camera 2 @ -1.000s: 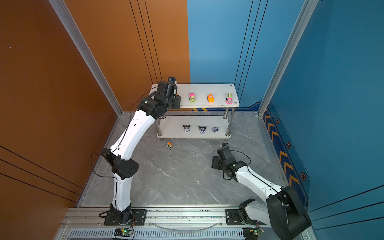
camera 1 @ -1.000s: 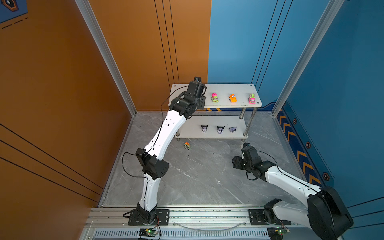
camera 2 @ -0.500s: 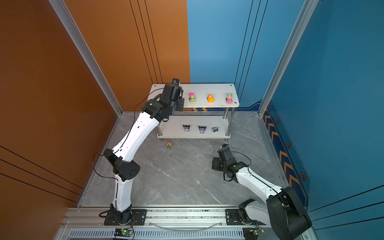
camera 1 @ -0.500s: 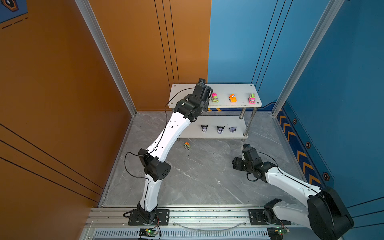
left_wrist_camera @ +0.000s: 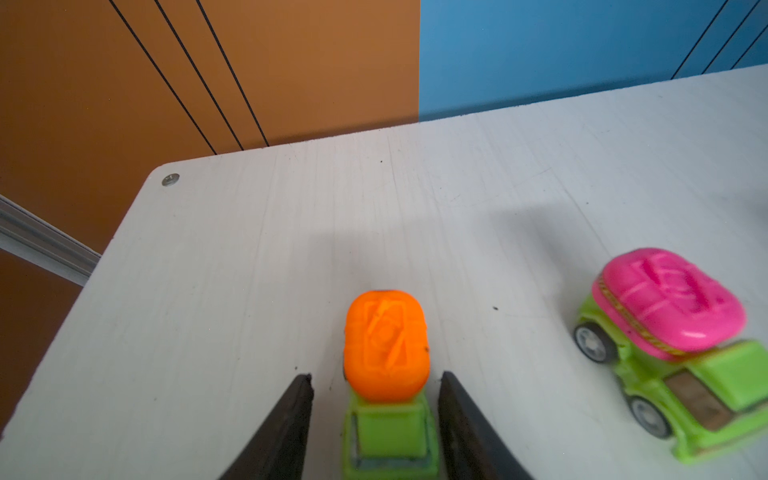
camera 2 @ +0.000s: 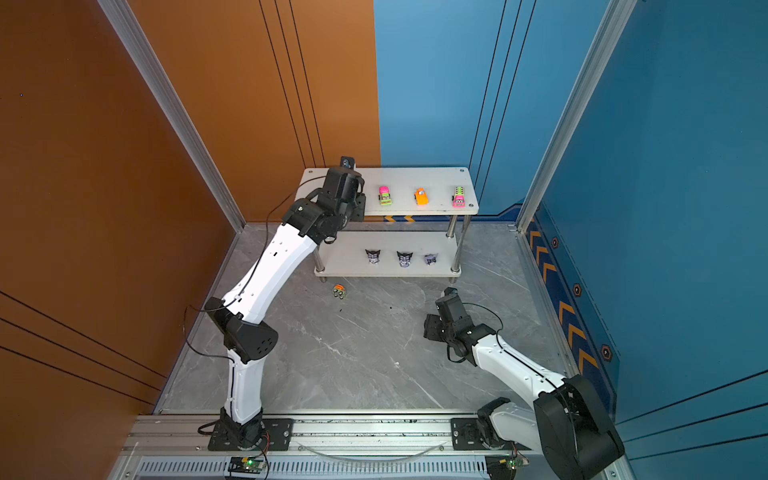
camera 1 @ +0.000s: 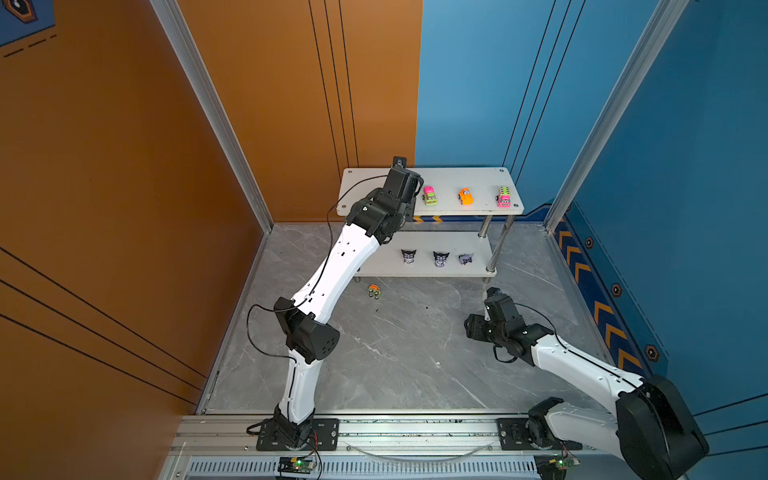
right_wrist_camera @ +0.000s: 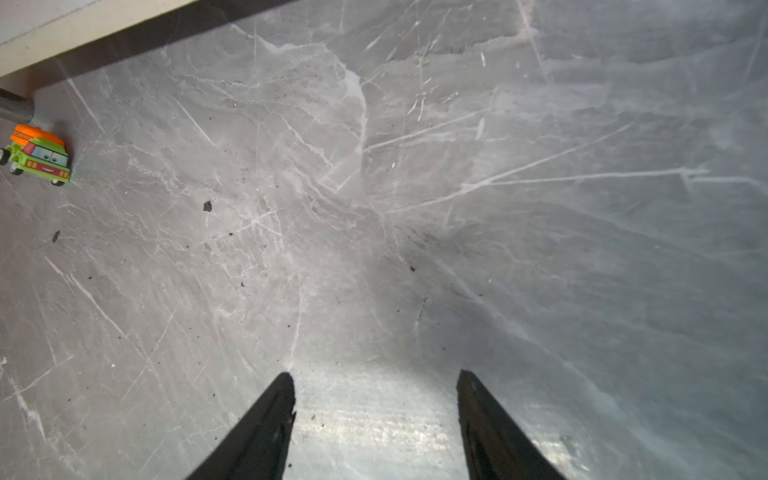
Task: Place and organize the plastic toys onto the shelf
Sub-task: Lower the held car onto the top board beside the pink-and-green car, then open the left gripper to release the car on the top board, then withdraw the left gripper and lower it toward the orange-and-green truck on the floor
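Your left claw [left_wrist_camera: 374, 378] is over the top board of the shelf [camera 1: 457, 176], near its left end. In the left wrist view its two fingers [left_wrist_camera: 286, 428] stand apart, one on each side of a green car with an orange roof [left_wrist_camera: 386, 353]. This car sits with its wheels on the board. You can see a white strip of board between one finger and the car, and the other finger is just beside the car, so the claw is open and does not grip it. In both top views the arm hides this car.

Three more cars stand in a row on the same board: a green car with a pink roof [camera 1: 430, 195], then an orange car [camera 1: 466, 196], then a green and pink car [camera 1: 504, 196] near the right end. On the lower board, three small black and lilac figures [camera 1: 441, 258] stand in a row near the front edge.

One small car [camera 2: 339, 291] is not on the shelf. It lies on the grey table [camera 1: 395, 353], near the front left leg of the shelf.

Your right claw [right_wrist_camera: 374, 374] hangs over the bare table, well apart from this car. Its fingers are spread and hold nothing.
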You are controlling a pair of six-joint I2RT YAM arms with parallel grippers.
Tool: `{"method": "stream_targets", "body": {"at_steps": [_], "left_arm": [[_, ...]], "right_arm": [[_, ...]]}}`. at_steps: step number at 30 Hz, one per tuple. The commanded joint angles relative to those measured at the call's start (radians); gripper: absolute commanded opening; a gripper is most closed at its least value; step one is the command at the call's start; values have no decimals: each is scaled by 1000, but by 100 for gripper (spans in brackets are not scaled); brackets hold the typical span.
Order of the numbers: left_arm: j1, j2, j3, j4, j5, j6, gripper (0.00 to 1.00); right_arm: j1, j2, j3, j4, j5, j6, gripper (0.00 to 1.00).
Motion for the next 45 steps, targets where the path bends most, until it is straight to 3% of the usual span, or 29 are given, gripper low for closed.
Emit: {"method": "stream_targets", "body": {"at_steps": [1, 11, 17, 23, 29, 34, 39, 45], "left_arm": [[7, -34, -4, -43, 15, 3, 51], [-16, -197, -47, -43, 29, 21, 52], [-67, -366, -225, -32, -7, 44, 52], [-112, -677, -736, 172, -25, -2, 50], [-100, -949, -1209, 346, 30, -147, 26], [-103, -905, -1390, 405, 183, -254, 24], [-76, -767, -1467, 486, 265, -316, 49], [-9, -639, -1546, 636, 346, -341, 57]], "right_arm": [[-7, 8, -9, 12, -15, -10, 65], [-5, 11, 6, -14, -16, -7, 64], [0, 3, 16, -37, 0, -4, 64], [30, 5, 47, -67, 16, -4, 64], [81, 69, 95, -76, 11, -10, 54], [139, 145, 140, -65, 13, -2, 46], [200, 197, 176, -70, 47, 8, 55], [209, 195, 164, -64, 64, 12, 59]]}}
